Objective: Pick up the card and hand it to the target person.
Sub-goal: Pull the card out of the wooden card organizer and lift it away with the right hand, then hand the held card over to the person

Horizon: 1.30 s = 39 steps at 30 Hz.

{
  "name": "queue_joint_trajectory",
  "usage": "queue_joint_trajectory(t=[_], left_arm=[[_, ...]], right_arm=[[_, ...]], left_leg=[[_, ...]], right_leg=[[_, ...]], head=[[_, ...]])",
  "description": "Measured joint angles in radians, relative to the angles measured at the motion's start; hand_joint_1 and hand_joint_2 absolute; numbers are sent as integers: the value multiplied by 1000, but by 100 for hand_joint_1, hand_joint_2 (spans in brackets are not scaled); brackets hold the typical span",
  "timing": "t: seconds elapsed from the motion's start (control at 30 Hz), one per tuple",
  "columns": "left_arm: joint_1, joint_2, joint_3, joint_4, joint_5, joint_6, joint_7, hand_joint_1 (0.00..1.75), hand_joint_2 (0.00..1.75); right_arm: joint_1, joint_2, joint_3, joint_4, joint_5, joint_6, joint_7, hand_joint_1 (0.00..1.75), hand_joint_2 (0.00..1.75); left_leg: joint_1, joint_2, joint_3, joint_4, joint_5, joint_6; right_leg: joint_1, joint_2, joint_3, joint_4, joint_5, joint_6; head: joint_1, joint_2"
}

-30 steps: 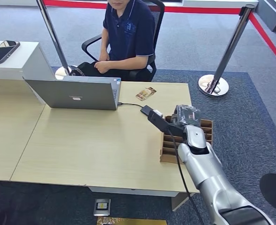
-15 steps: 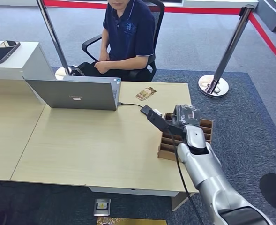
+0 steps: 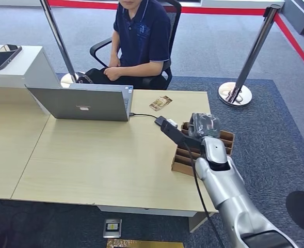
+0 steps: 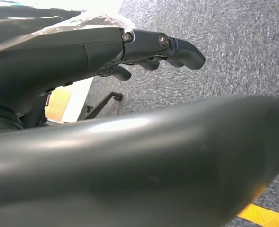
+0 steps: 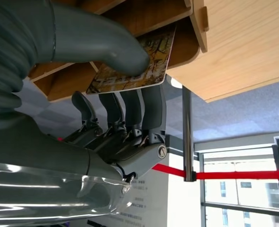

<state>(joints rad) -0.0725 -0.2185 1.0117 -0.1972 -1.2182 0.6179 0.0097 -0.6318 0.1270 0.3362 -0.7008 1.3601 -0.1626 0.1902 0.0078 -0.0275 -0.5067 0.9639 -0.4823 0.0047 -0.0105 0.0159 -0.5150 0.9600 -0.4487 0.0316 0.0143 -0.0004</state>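
Firmly pinching card (image 5: 138, 71) between thumb and fingers (image 5: 152, 106) of right hand (image 3: 205, 125) at wooden slotted rack (image 3: 189, 155), card still partly inside.

Right robot hand (image 5: 127, 118) extended, thumb and fingers pinching; left robot hand (image 4: 145, 52) hanging.

Even, bright indoor light; the head view is sharp, both wrist views reasonably sharp, windows glaring.
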Motion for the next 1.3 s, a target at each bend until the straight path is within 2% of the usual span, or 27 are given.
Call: queue_joint_trajectory(t=[0.5,0.83,1.03,1.3], left_arm=[[2,0,0,0,6,-3,-12,0,0],[2,0,0,0,-3,-5,-9,0,0],[1,0,0,0,-13,-6,-8,0,0],[-3,2,-1,0,-20,-10,-7,0,0]], right_arm=[[38,-4,48,-235,22,93,-31,136,175],[36,-16,115,-372,-28,135,-55,133,175],[-45,4,133,-330,-79,142,-60,134,175],[-204,70,134,-132,-86,109,-42,134,175]], left_leg=[[0,0,-1,0,0,0],[0,0,-1,0,0,0],[0,0,-1,0,1,0],[0,0,-2,0,3,-1]], right_leg=[[0,0,-1,0,0,0],[0,0,-1,0,0,0],[0,0,-1,0,1,0],[0,0,-2,1,2,-1]], head=[[0,0],[0,0],[0,0],[0,0]])
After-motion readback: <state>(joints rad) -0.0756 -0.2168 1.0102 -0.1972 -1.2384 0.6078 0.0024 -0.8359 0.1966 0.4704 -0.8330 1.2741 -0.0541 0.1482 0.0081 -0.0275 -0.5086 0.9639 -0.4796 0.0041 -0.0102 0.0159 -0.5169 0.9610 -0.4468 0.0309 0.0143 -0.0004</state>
